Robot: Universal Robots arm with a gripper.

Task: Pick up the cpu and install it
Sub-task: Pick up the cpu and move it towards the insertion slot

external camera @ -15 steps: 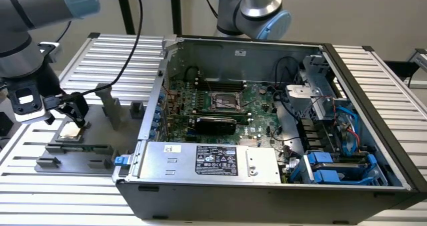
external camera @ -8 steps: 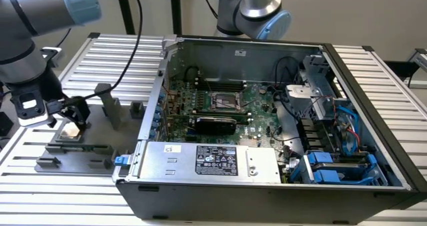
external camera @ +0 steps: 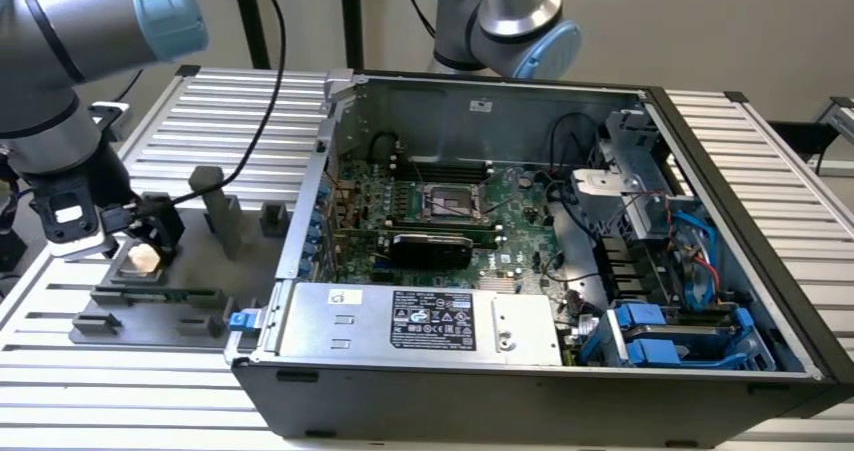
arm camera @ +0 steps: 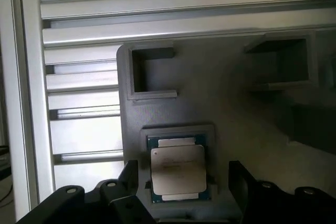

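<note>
- The gripper hangs low over the near end of the grey plastic tray. Its jaws stand wide open, one dark finger on each side of the cpu. Nothing is held.
- The cpu lies flat in a raised square pocket of the tray, silver plate up with the green rim showing around it. In the wrist view both fingers are clear of the chip's edges; I see no contact.
- In the exterior view the same gripper is over the cpu at that view's left, well apart from the computer case.
- Step in hand, in my judgement: the pick, at the stage of alignment over the part. The chip is not lifted and installation is not begun.
- This grasp calls for the fingers to meet two opposite edges squarely and below the top plate, without catching the pocket wall or tipping the chip.
- Further along the tray are two upright blocks with empty slots. The tray rests on the slatted aluminium table.
- Beyond, the case lies open on its side, with the power supply at the near edge and blue drive carriers at the exterior view's right.
- Farthest in, the motherboard carries the cpu socket, a dark square in a metal frame. Whether the frame is latched I cannot tell.
</note>
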